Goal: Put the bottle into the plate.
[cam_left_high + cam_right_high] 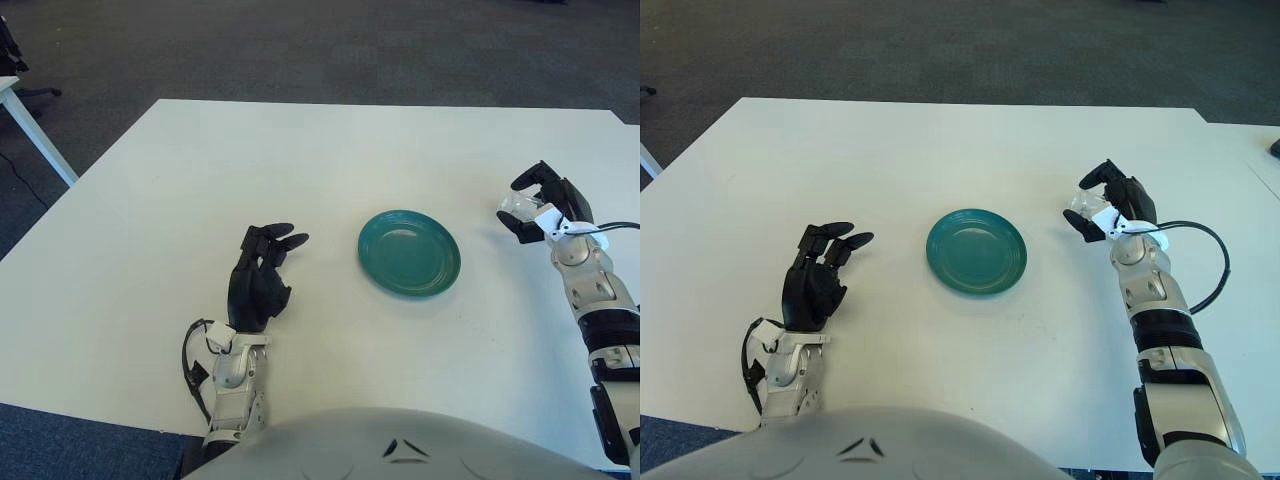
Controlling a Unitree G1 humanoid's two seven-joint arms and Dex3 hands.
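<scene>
A round teal plate (409, 251) lies flat near the middle of the white table (300, 160). To its right my right hand (537, 204) has its black fingers curled around a small clear bottle (514, 205), which is mostly hidden by the fingers. The hand and bottle are apart from the plate's right rim. In the right eye view the same hand (1103, 201) holds the bottle (1080, 204) right of the plate (976, 250). My left hand (262, 281) shows left of the plate with its fingers relaxed and nothing in them.
A black cable (1200, 250) loops off my right forearm. Dark carpet surrounds the table, and a white table leg (35, 130) stands at the far left. The table's far edge runs behind the plate.
</scene>
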